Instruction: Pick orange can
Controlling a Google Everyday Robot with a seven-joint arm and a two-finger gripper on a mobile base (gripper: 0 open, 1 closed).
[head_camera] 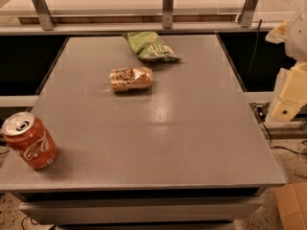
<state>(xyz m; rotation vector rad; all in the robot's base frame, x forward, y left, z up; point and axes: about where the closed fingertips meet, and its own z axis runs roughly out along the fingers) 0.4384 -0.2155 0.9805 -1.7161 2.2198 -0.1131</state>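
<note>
The orange can [131, 79] lies on its side near the middle of the grey table [182, 128], toward the back. It is shiny orange-gold with a dark-and-white pattern. My gripper [289, 99] is at the right edge of the view, off the table's right side and well to the right of the can. It holds nothing that I can see.
A green chip bag [150, 46] lies just behind the orange can. A red-orange Coca-Cola can [29, 140] stands upright at the table's front left corner. A metal railing [167, 6] runs behind the table. A cardboard box [292, 205] sits on the floor at right.
</note>
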